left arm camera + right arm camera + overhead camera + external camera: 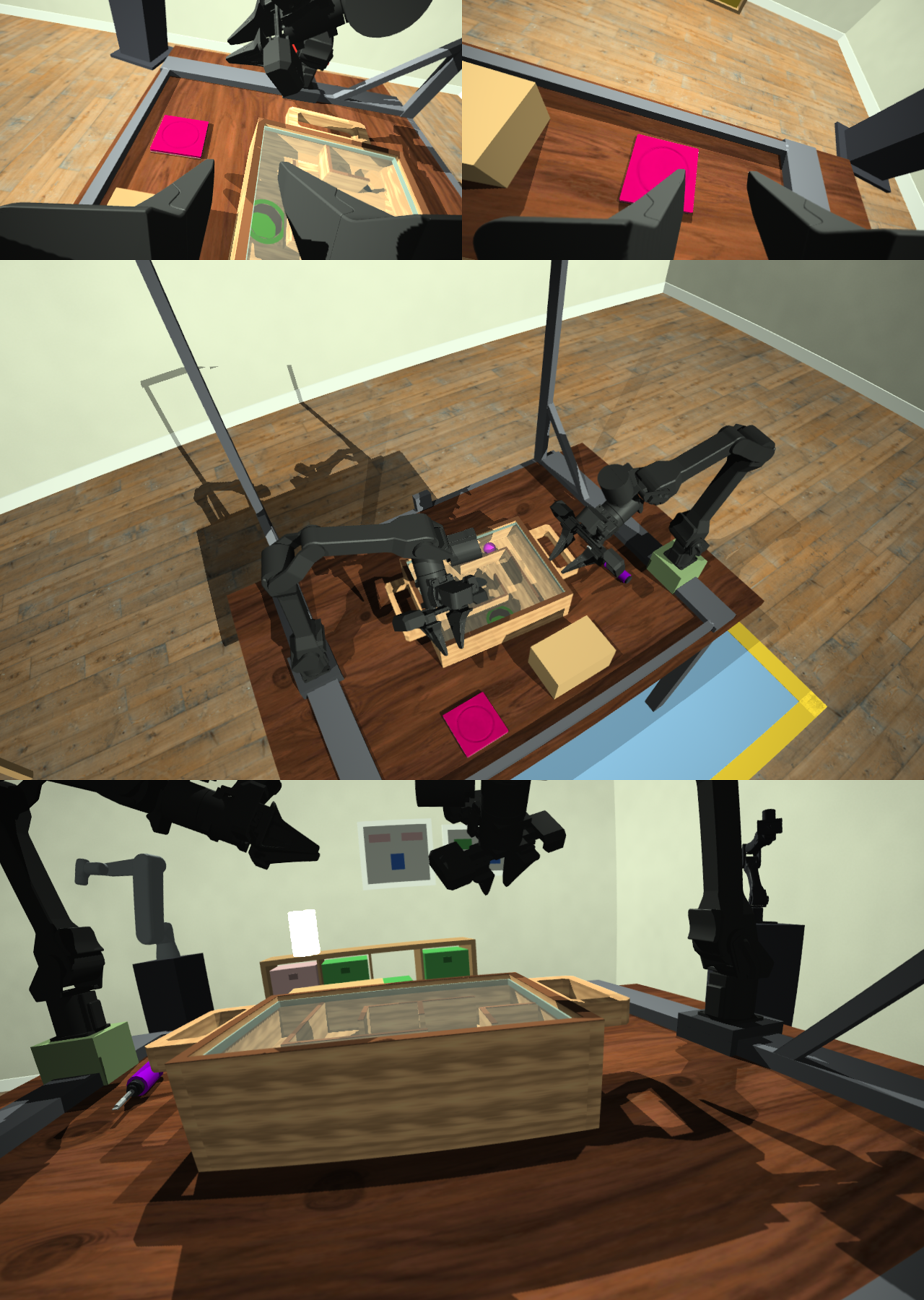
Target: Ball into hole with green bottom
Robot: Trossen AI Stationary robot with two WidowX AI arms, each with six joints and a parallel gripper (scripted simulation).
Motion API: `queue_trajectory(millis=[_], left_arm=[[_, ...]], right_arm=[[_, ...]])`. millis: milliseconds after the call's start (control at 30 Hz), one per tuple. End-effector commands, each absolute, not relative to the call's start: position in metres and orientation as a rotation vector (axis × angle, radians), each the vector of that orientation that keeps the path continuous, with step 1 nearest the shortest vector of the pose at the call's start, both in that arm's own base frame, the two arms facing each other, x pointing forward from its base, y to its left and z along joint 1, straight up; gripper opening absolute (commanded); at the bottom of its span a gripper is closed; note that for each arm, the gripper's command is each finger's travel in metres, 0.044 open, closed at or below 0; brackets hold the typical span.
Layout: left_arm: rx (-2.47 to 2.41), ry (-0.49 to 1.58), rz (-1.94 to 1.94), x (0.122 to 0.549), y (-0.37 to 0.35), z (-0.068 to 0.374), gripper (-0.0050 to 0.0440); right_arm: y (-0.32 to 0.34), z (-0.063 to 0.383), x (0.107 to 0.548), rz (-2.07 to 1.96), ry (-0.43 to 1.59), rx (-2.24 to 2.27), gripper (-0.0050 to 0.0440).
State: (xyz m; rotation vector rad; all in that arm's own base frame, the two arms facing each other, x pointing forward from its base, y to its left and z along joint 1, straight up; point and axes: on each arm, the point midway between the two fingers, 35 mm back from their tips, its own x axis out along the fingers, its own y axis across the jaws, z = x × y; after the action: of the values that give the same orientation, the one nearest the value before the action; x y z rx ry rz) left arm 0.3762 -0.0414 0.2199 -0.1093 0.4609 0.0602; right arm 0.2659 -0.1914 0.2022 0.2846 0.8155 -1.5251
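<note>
Top view, magenta ball (489, 547), well apart from right claw (452, 650) (497, 888) (227, 50) (717, 171)

We're seeing a magenta tile (474, 724) (180, 136) (660, 170), a pinkish-purple ball (489, 548), and streaky wood grain across the reddish-brown table (400, 705) (413, 1232) (231, 97) (581, 144)!

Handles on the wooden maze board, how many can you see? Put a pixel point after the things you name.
2. One handle (544, 529) (156, 1058) sticks out from the board's (474, 650) (388, 1096) (254, 159) end nearer the green block (665, 575) (118, 1054); the other handle (390, 593) (616, 1011) (291, 115) is on the opposite end.
</note>
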Motion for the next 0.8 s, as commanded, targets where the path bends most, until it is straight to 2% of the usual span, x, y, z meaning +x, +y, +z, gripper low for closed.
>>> queue_trajectory(millis=[0,100,500,600,767], left_arm=[[-0.208,0.502,0.039,0.379,-0.052,0.220,0.0162],[-0.249,0.534,0.037,0.378,-0.056,0.214,0.0162],[-0.708,0.912,0.135,0.353,-0.098,0.154,0.0162],[-0.703,0.897,0.133,0.354,-0.095,0.157,0.0162],[-0.868,1.060,0.234,0.338,-0.112,0.134,0.0162]], right_arm=[[-0.181,0.203,0.263,-1.498,0.792,0.362,0.0162],[-0.177,0.200,0.263,-1.487,0.797,0.392,0.0162],[-0.121,0.167,0.256,-1.384,0.879,0.727,0.0162],[-0.124,0.169,0.258,-1.386,0.870,0.723,0.0162],[-0.098,0.155,0.249,-1.355,0.928,0.849,0.0162]])
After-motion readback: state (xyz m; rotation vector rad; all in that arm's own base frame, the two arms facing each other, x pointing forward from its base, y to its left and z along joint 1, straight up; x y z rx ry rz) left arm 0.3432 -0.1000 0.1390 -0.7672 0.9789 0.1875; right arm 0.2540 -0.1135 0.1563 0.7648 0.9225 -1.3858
